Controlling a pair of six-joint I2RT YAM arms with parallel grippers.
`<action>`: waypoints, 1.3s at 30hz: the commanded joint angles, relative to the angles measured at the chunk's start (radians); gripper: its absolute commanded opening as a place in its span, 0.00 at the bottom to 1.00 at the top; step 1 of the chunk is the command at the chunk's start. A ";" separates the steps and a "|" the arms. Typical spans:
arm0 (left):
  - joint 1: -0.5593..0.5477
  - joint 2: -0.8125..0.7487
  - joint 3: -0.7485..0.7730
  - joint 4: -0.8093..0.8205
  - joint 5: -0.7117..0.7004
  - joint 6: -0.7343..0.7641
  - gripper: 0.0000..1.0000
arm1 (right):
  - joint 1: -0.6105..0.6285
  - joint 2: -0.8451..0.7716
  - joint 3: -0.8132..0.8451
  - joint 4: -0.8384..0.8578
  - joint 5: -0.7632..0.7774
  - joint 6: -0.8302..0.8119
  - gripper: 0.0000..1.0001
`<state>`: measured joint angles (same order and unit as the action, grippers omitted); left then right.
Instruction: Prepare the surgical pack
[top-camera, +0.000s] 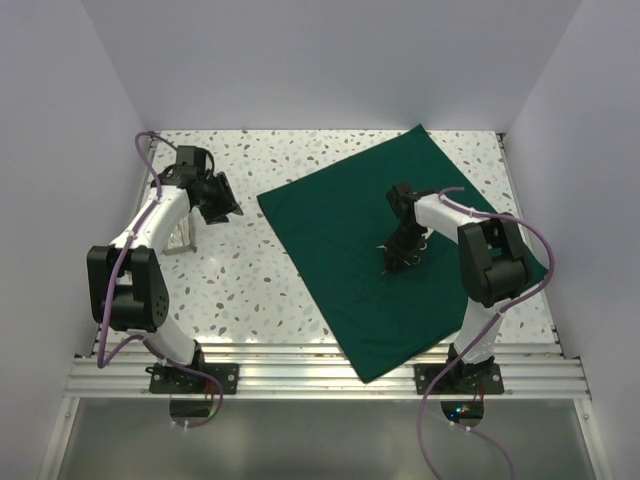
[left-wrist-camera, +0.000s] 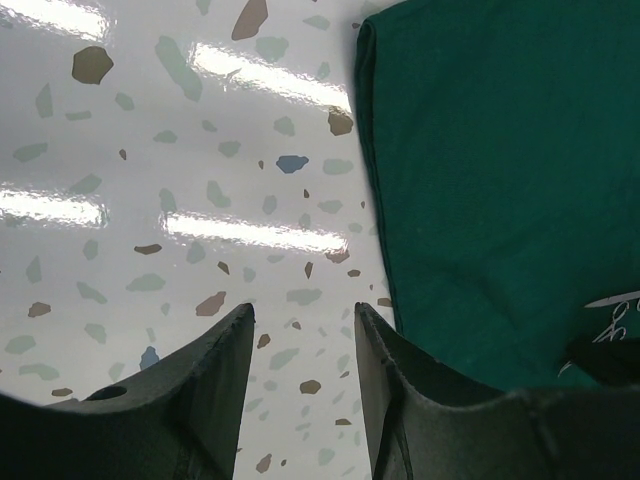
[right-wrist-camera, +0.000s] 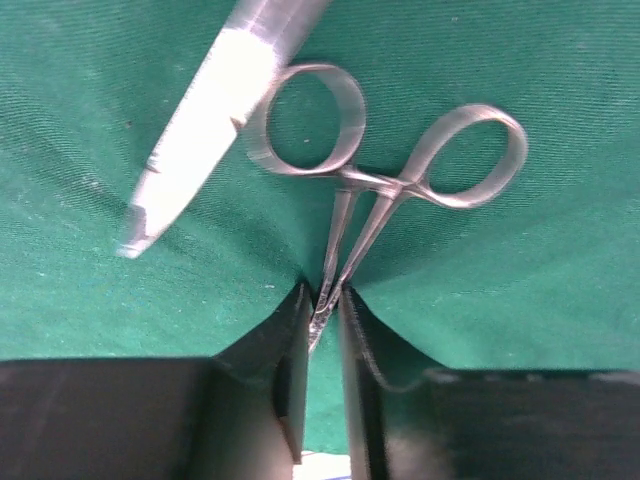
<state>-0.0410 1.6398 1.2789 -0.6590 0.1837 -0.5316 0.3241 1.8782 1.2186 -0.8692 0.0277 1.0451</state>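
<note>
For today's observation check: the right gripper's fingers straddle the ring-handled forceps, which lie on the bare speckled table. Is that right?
No. The forceps lie on the green drape, not the bare table, as the right wrist view shows. The right gripper does straddle them with its fingers.

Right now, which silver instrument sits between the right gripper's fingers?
The ring-handled instrument: its shanks run into the right gripper. The flat, ringless instrument lies outside the jaws.

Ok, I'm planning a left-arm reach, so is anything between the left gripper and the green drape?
Nothing visible. Only bare speckled table lies between the open left gripper and the green drape; the forceps lie further in on the cloth, between the right gripper's fingers.
</note>
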 joint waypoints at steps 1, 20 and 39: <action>-0.008 -0.046 0.004 0.038 0.019 0.002 0.49 | 0.000 0.019 -0.034 0.007 0.029 0.032 0.18; -0.011 -0.060 -0.015 0.042 0.010 0.002 0.49 | -0.002 -0.071 0.019 -0.090 0.064 -0.054 0.13; -0.063 -0.011 -0.079 0.299 0.468 -0.079 0.68 | 0.056 -0.097 0.182 0.055 -0.198 -0.463 0.00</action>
<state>-0.0643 1.6226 1.2377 -0.5362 0.4095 -0.5484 0.3382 1.8378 1.3125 -0.8913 -0.0319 0.7536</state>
